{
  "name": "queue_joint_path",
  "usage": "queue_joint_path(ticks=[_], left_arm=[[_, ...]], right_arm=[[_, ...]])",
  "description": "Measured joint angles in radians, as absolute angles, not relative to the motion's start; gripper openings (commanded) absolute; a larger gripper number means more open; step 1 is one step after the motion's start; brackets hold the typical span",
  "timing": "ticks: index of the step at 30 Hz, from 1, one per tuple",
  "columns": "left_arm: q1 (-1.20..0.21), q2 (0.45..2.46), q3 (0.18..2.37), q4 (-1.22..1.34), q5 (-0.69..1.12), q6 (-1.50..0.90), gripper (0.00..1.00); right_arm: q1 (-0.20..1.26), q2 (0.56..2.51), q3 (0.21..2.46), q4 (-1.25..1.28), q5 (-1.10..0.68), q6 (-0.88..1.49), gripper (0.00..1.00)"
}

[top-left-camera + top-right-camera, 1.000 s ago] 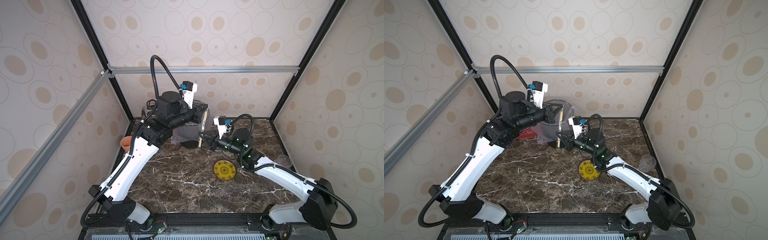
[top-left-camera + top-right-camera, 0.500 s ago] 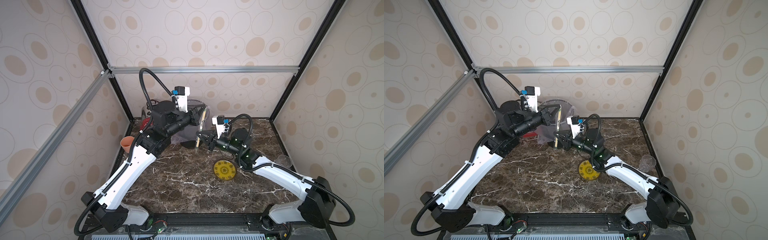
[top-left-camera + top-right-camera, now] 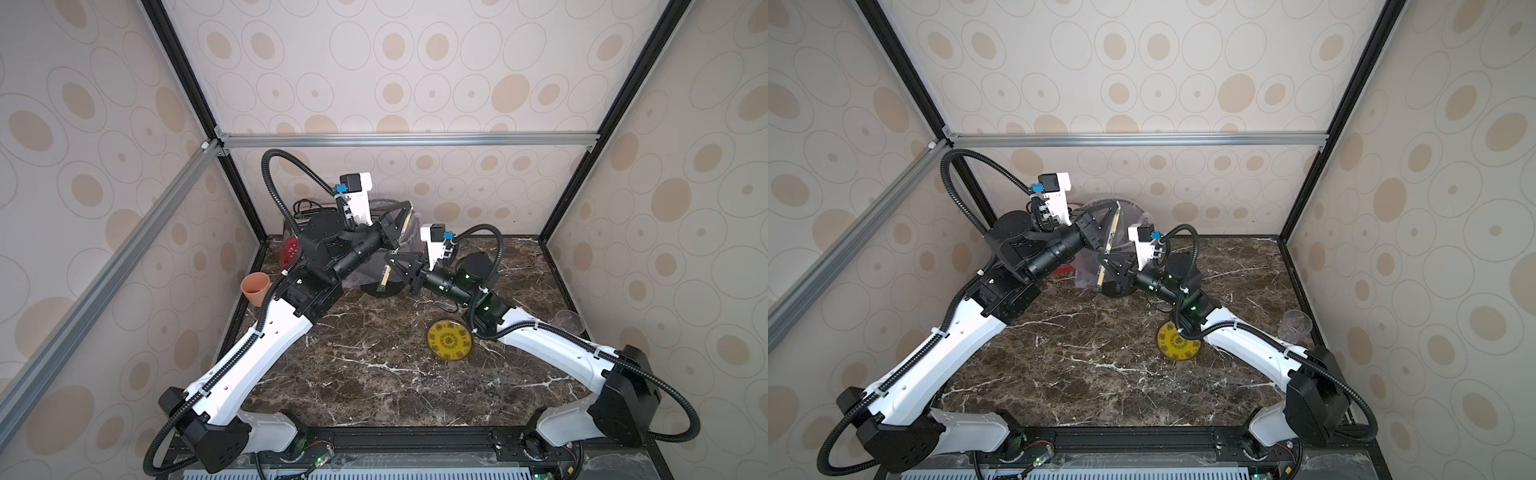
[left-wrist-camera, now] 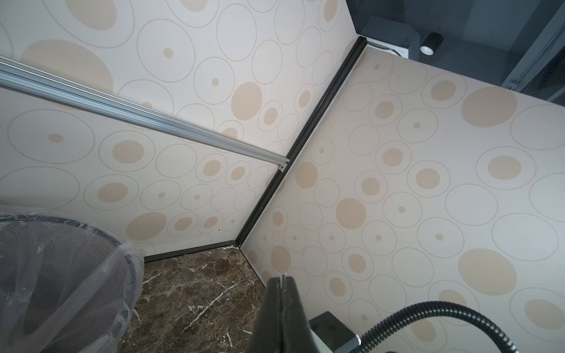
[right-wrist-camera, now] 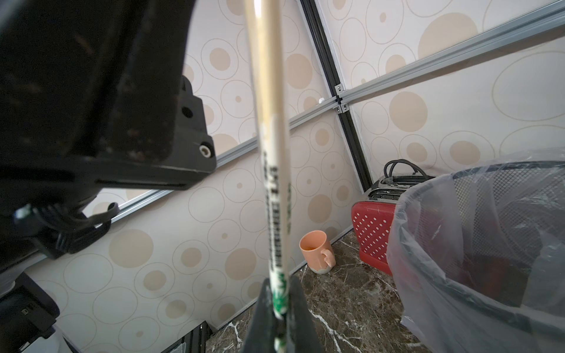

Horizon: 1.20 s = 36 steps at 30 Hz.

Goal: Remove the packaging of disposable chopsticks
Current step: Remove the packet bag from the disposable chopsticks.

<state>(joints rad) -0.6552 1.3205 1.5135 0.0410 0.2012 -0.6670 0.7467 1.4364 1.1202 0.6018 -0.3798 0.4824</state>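
Right tool (image 5: 279, 293) clamps the packaging (image 5: 275, 214) a little below its middle; left tool (image 4: 282, 278) pinches the disposable chopsticks (image 5: 263, 61) by their wrapped top, above the surface (image 3: 374, 361). The packaging is still on; next, pull the tools apart along the sticks.

Dark marble table (image 3: 374, 374) carries a lined mesh bin (image 5: 495, 214). A red toaster (image 3: 291, 251) stands just beside the bin and a mug (image 3: 255, 287) beyond the toaster. A yellow plate (image 3: 449, 341) and a clear cup (image 3: 571, 322) sit well apart from the bin.
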Motion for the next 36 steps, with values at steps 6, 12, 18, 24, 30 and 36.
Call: queue_joint_path(ticks=[6,12,18,24,30,36], left_arm=[[-0.669,1.316,1.489,0.044,0.181,-0.667,0.00],[-0.680,1.276,1.414,-0.028,0.178,-0.667,0.00],[-0.691,1.254,1.382,-0.107,0.170,-0.661,0.00],[-0.691,1.240,1.382,-0.126,0.171,-0.648,0.00],[-0.691,1.238,1.398,-0.187,0.170,-0.616,0.00],[-0.692,1.191,1.376,-0.260,0.155,-0.604,0.00]], right_arm=[[0.748,1.436,1.120,0.576,-0.369,0.477,0.00],[0.739,1.436,1.139,0.579,-0.320,0.474,0.00],[0.722,1.428,1.154,0.583,-0.260,0.466,0.00],[0.723,1.421,1.154,0.583,-0.255,0.458,0.00],[0.723,1.415,1.151,0.578,-0.245,0.448,0.00],[0.723,1.396,1.152,0.546,-0.254,0.416,0.00]])
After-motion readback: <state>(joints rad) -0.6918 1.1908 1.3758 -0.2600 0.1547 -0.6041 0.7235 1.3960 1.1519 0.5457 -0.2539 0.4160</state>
